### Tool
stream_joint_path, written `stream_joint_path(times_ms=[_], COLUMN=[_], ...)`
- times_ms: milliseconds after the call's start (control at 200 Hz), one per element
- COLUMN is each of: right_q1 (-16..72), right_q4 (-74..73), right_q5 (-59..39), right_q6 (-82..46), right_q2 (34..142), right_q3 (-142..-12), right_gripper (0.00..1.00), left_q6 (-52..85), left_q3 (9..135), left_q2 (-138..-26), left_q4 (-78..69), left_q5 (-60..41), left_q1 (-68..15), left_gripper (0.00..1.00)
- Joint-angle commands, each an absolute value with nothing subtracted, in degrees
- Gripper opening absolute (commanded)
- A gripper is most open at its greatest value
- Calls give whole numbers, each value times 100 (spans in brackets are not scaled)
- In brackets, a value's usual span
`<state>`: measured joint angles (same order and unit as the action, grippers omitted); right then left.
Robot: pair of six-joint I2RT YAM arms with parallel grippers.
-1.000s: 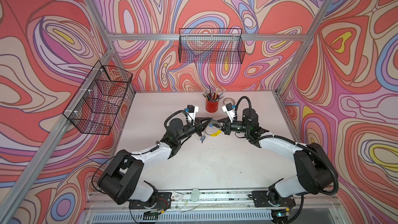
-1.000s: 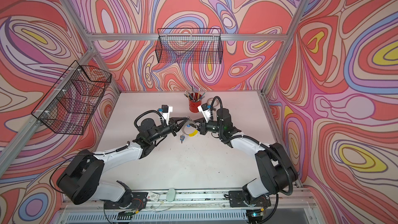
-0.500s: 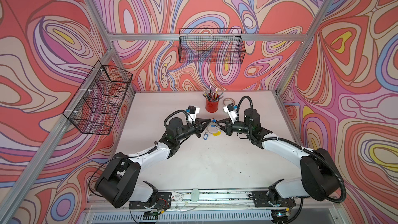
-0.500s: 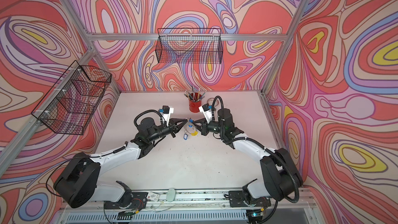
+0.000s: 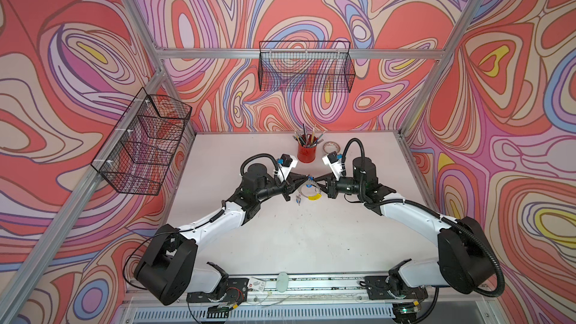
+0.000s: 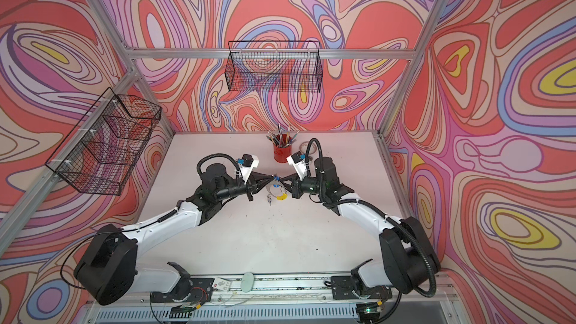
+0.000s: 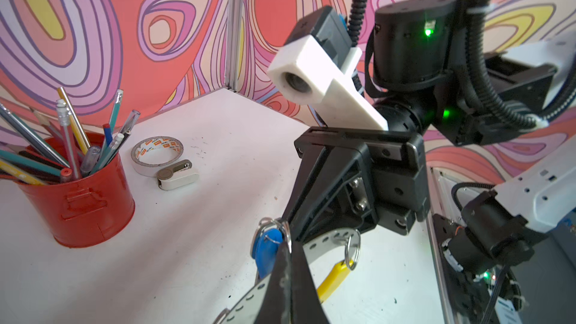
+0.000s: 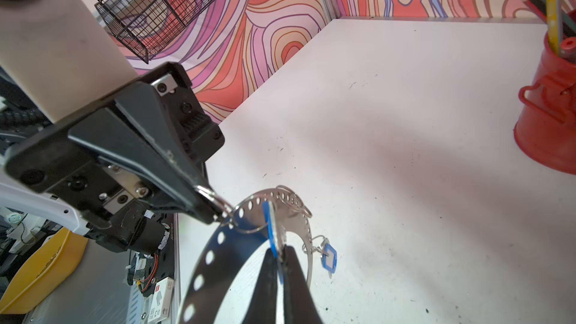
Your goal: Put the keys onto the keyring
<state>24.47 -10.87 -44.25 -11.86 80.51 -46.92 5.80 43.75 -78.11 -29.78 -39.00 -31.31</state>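
In a top view, the keyring (image 5: pixel 313 196) is hanging just in front of the red cup (image 5: pixel 307 153). Left wrist view: your left fingers (image 7: pixel 280 282) are pinching a small split ring (image 7: pixel 271 220) (no gap showing). Right wrist view: your right fingers (image 8: pixel 268 285) are clamping a blue tag (image 8: pixel 268 229).

Left fingers (image 5: pixel 297 177) and right fingers (image 5: pixel 321 177) tip to tip, both apparently pinched closed.

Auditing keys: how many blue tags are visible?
2. One blue tag is pinched in the right gripper beside the keyring; the other dangles from its rim. Others may be hidden.
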Motion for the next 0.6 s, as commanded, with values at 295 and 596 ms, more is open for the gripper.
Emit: stream_joint_path(times_ms=[295,596], right_q1=[2443,2495], right_q4=[-955,-985], right_q5=[-4235,-4178], right_q6=[-1102,-1086], right_q2=[7896,7833], right_q3=[-4860,-4793], right_gripper=[0,26], left_q6=[-223,1048], left_q3=[4856,4553], left_q2=[-7685,-8130], left_q4=[-2107,-3804], left_q5=[-4674,-4910], left_q1=[-2892,-2883], left_gripper=[0,0])
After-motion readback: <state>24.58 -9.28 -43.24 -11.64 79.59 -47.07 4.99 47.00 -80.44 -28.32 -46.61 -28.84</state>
